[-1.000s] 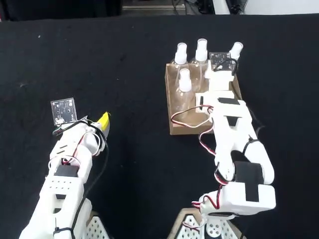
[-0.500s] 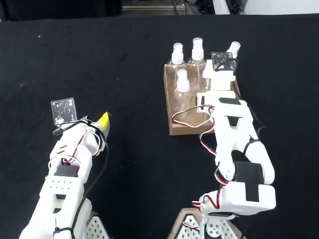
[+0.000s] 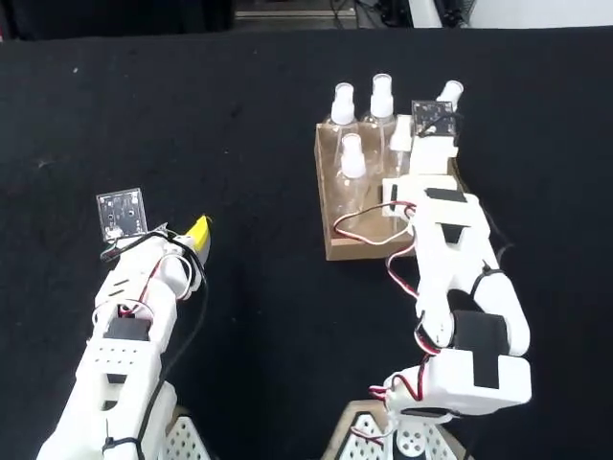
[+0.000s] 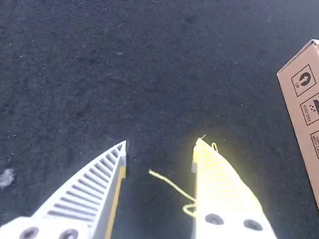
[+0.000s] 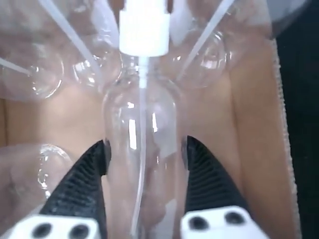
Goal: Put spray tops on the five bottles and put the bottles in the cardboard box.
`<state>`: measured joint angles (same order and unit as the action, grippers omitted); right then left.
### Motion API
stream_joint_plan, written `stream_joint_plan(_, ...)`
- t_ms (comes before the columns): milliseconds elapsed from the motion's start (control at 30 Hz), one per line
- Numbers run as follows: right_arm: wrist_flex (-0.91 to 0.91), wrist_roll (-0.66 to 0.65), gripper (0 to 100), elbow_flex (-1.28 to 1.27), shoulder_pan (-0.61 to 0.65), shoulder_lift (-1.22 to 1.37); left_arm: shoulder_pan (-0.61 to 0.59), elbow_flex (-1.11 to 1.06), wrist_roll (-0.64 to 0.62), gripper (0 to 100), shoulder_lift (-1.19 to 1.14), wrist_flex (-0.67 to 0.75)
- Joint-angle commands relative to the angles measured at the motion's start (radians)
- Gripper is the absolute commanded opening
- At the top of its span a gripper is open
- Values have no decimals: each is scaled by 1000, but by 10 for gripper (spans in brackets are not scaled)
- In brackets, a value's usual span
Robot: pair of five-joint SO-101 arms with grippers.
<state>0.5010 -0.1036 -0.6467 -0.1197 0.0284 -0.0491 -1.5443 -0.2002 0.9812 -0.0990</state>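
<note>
Bottles (image 3: 352, 180) x5 in box (image 3: 325, 196)

A black cloth (image 3: 239, 115) is covering the table, with tangled cables (image 3: 383, 11) and a white surface (image 3: 536, 11) lying beyond its far edge.

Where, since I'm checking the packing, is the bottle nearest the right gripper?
In the right wrist view, the bottle sits between the right gripper's fingers in the cardboard box's right half, other bottles just beyond it.

Bottles (image 3: 353, 177) in cardboard box (image 3: 324, 192), right pincer (image 5: 144, 149) around one bottle (image 5: 142, 114), left pincer (image 4: 159, 147) well left.
</note>
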Motion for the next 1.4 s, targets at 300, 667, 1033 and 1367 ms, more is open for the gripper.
stream_joint_plan(300, -5, 2, 10, -96, -6, -243, -8, 10, -11, 213, 14, 25)
stream_joint_plan(667, 2, 2, 10, -131, -8, -282, -8, 10, -11, 213, 14, 25)
stream_joint_plan(1033, 3, 2, 10, -137, -14, -308, -8, 10, -11, 213, 14, 25)
stream_joint_plan(1367, -3, 2, 10, -231, -9, -475, -8, 10, -11, 213, 14, 25)
